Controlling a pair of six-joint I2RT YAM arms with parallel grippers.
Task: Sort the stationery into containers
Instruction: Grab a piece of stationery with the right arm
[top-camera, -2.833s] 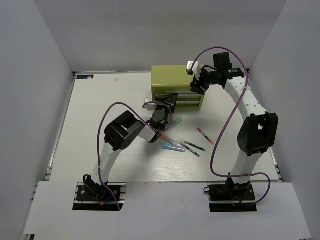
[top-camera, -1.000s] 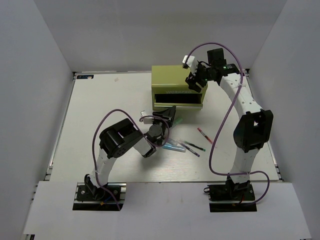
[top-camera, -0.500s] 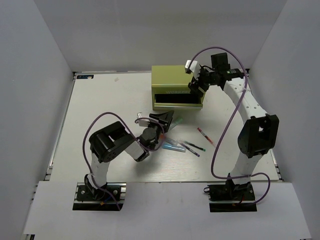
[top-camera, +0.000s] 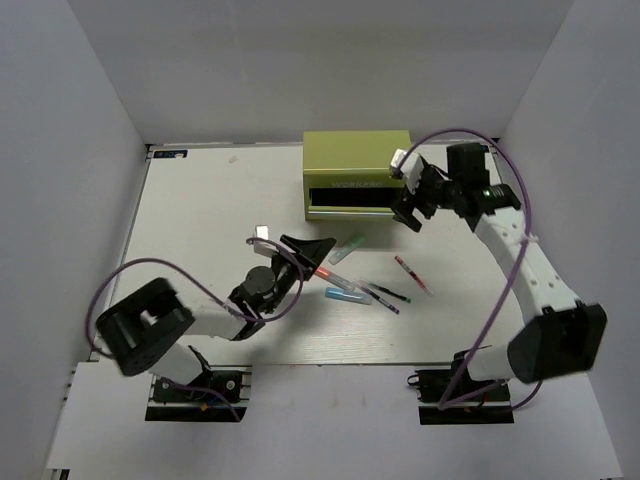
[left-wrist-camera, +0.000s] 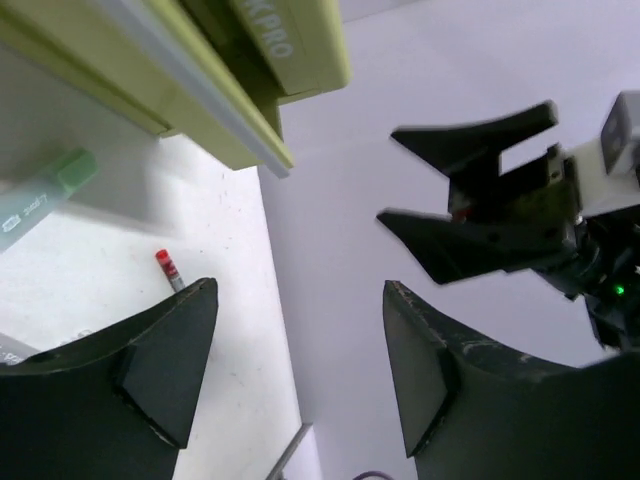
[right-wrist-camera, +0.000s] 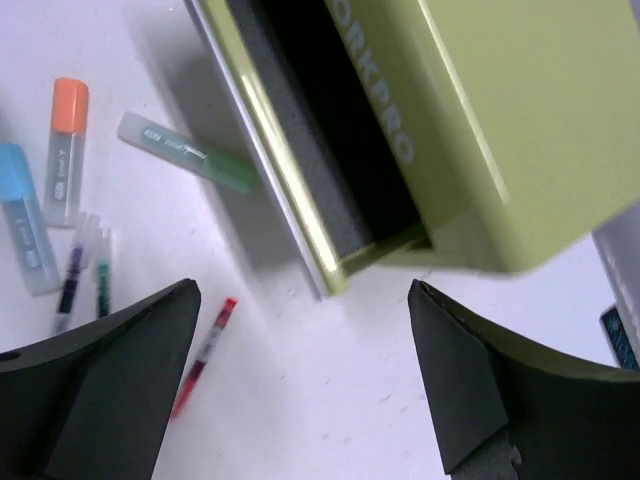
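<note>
Before the lime-green toolbox, on the desk, lies the stationery. A mint-green highlighter lies closest to the open drawer, whose dark inside shows. An orange-capped highlighter and a light-blue one lie nearer the arms, with two thin dark pens just beside them. A thin red pen lies off to the right. The left hand, near the orange-capped highlighter, has its fingers spread, holding nothing. The right hand, at the toolbox's right front corner, gapes wide, likewise empty.

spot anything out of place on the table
Nothing damaged. The mint-green highlighter, red pen and other pens lie scattered on the table, outside the open drawer of the lime-green toolbox.
</note>
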